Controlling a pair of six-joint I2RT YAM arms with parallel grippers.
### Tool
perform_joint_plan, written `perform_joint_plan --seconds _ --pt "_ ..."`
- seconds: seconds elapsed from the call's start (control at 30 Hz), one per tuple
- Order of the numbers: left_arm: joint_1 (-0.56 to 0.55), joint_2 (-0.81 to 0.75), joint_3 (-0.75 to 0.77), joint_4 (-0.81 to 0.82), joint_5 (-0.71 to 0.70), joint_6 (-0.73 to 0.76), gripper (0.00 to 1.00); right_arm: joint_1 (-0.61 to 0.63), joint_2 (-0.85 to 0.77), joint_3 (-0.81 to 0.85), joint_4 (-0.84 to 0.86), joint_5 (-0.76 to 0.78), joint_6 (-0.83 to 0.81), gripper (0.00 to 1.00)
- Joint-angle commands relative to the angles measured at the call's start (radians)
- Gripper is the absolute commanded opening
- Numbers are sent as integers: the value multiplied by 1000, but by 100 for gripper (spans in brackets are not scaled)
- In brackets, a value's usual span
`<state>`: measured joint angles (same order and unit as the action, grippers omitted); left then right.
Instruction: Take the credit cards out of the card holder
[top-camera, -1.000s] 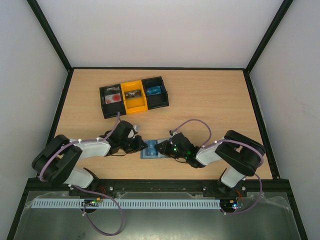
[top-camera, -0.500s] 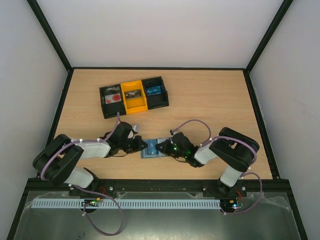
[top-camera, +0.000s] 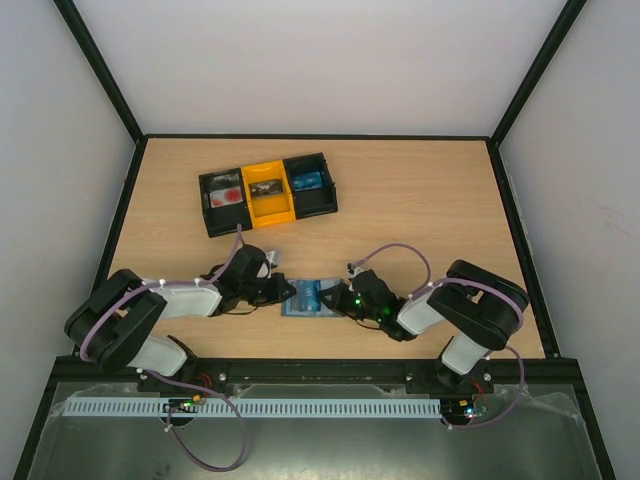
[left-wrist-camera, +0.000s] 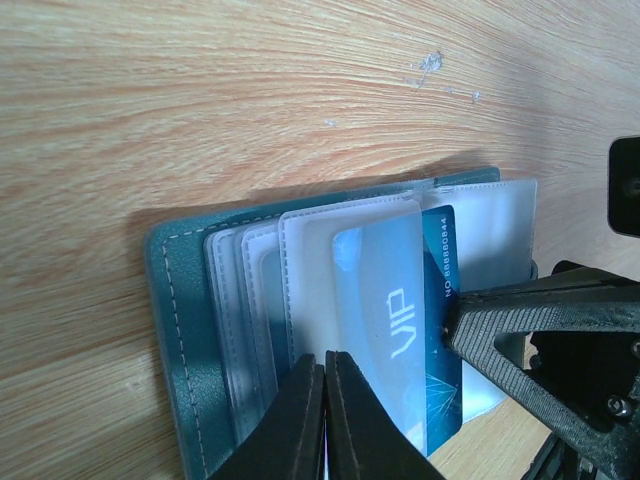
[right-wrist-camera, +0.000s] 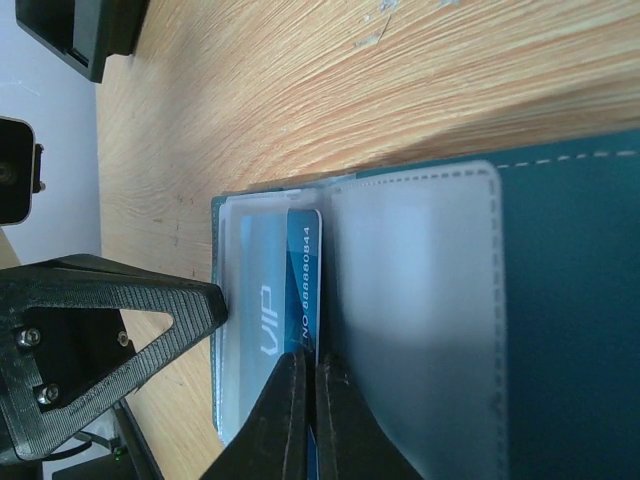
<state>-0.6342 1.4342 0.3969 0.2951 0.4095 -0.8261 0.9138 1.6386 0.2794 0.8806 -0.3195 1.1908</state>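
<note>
Right gripper (top-camera: 331, 296) has drawn back slightly toward its own side since the earlier frame, and more blue now shows on the card holder (top-camera: 297, 309). The left arm's position is unchanged.

Left of centre on the table (top-camera: 430, 200), the black-and-yellow tray (top-camera: 212, 222) stands well apart from the work.

Left gripper (left-wrist-camera: 323, 358): jaws closed tip to tip, pinching the edge of a clear sleeve (left-wrist-camera: 340, 235) of the holder. The holder lies open and flat on the wood near the front edge, between the two grippers, its teal cover and stitched edge showing.

Credit card (left-wrist-camera: 440, 258): blue, printed "VIP" with a number along one edge. It sits partly inside the sleeve, with one long edge protruding bare toward the right arm.

Right gripper, wrist view (right-wrist-camera: 305, 362): jaws closed together on the exposed edge of the card (right-wrist-camera: 306, 270), with a sleeve and the cover of the holder (right-wrist-camera: 570, 300) alongside. The left gripper's finger sits just beside the sleeve on the opposite side.
</note>
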Motion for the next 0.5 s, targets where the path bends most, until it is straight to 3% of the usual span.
perform_joint_plan --seconds 0.0,0.37,0.47 --pt "0 18 -49 -148 -76 23 4 0 -24 -24 -34 31 -4 2" --pt "0 -1 -46 -138 -24 31 14 0 -127 -89 -73 100 24 2" --pt "0 -25 -40 -126 7 19 25 -1 -185 -113 -87 121 28 2"
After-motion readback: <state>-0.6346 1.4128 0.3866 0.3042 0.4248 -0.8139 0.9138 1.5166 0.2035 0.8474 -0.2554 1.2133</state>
